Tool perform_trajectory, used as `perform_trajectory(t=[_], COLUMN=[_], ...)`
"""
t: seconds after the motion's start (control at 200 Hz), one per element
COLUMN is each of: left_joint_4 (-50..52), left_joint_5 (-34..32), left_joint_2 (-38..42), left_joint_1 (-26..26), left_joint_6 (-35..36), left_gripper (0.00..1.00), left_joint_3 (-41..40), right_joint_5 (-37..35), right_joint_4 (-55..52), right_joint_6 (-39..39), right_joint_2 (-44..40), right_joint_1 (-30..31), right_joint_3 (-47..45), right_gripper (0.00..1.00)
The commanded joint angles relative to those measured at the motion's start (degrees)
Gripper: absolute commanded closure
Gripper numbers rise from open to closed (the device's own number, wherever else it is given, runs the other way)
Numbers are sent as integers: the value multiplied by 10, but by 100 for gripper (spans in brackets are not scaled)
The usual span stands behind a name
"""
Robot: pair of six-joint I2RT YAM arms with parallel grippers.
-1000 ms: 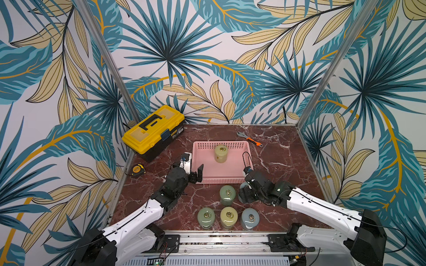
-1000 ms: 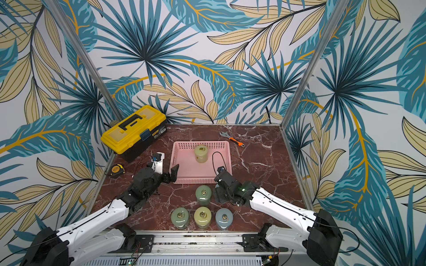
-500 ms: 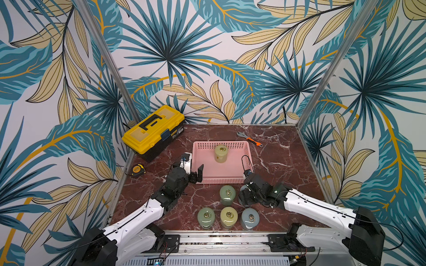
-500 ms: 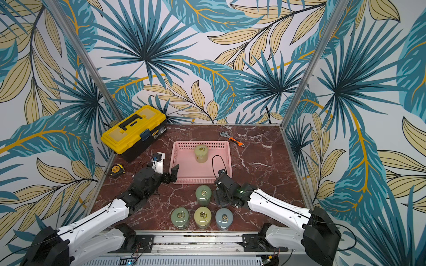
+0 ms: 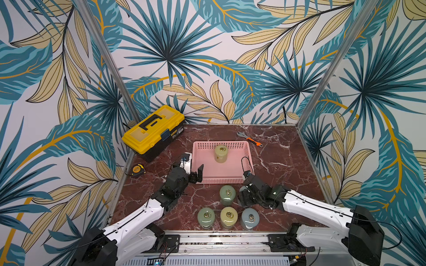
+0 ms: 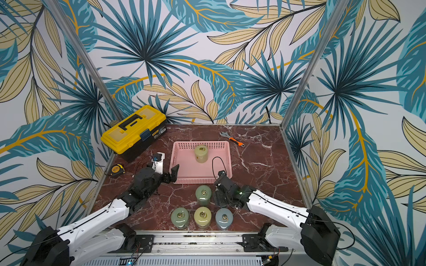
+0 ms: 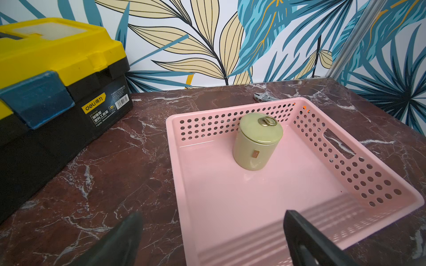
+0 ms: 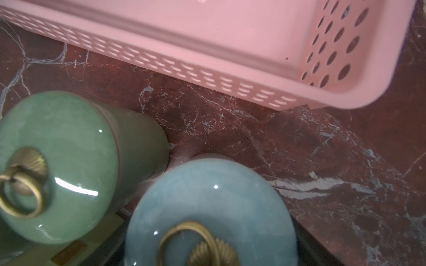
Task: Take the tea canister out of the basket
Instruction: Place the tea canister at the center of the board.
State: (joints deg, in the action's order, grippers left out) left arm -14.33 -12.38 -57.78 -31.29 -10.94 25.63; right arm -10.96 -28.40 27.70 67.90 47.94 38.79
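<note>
While your left gripper [image 7: 213, 214] hovers spread wide at the basket's [image 5: 207, 145] near corner, holding still, reach in and straddle the tea canister [image 7: 255, 145]; you can't read the jaws of the right gripper [image 5: 245, 199].

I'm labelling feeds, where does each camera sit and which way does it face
Top views: high, near edge, looking down at the table; left gripper, right gripper show.
Left wrist: low, facing the tea canister in the basket; fingertips show.
Right wrist: looks down on green canister, blue canister; fingers unclear.
Shared: all show the basket.
</note>
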Motion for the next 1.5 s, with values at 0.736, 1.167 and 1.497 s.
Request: perform_trajectory(t=[0.736, 1.167, 1.497], left_joint_4=[1, 175, 208], left_joint_5=[39, 166, 152], left_joint_2=[27, -19, -111], left_joint_1=[2, 1, -8], left_joint_6=[21, 17, -60], left_gripper=[0, 0, 0], left_joint_3=[0, 162, 238], right_joint_5=[-28, -50, 7], right_joint_4=[-60, -62, 12], right_joint_6=[-1, -92, -162], right_joint_2=[-76, -70, -45], right_joint_1=[7, -50, -153], right_joint_3=[38, 103, 105], right_gripper=[1, 1, 1])
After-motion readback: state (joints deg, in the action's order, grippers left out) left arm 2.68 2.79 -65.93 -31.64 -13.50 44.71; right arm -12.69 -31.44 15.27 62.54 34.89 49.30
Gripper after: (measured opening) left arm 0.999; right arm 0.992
